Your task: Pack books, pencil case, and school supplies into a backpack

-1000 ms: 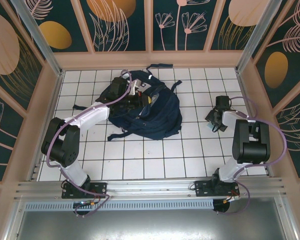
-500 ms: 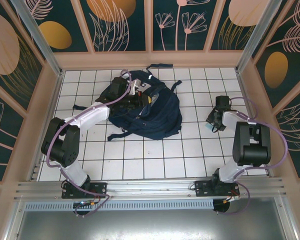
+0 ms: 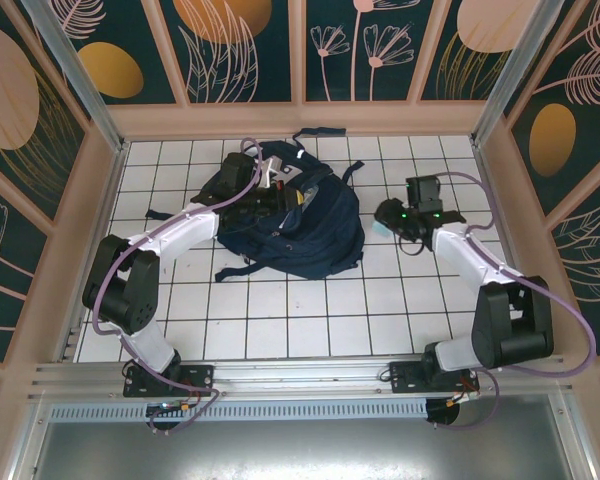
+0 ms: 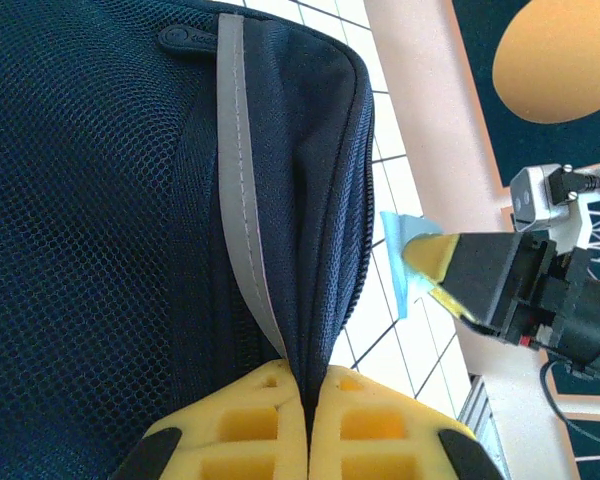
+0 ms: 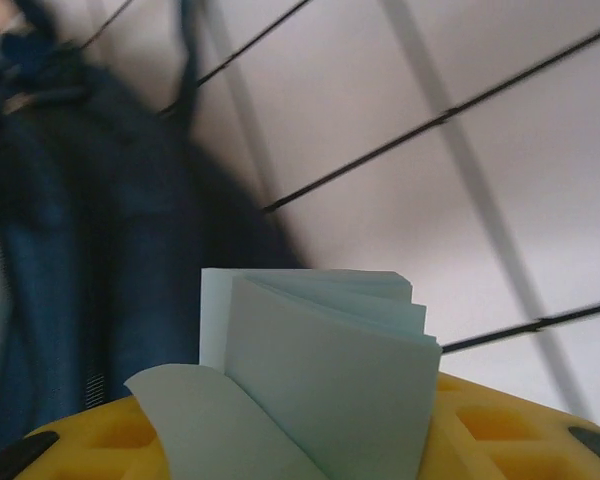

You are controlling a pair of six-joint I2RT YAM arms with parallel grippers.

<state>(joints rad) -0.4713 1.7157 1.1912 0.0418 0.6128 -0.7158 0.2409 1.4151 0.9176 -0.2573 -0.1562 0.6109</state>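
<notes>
Up close, L wrist cam is showing left hand [image 4: 305, 395] pinching shut on backpack [image 4: 100, 200] seam. R wrist cam is showing right hand [image 5: 310, 425] part-closed, gripping book [image 5: 325, 365], pages fanning. From overhead, book is hanging just right of backpack, over tiled surface [image 3: 280, 320].

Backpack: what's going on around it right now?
The left tool is shut on the backpack, pinching the fabric beside its zip seam. The right tool grips a thin pale-blue booklet with its pages fanned, and holds it to the right of the backpack, apart from it. The booklet is not yet inside.
</notes>
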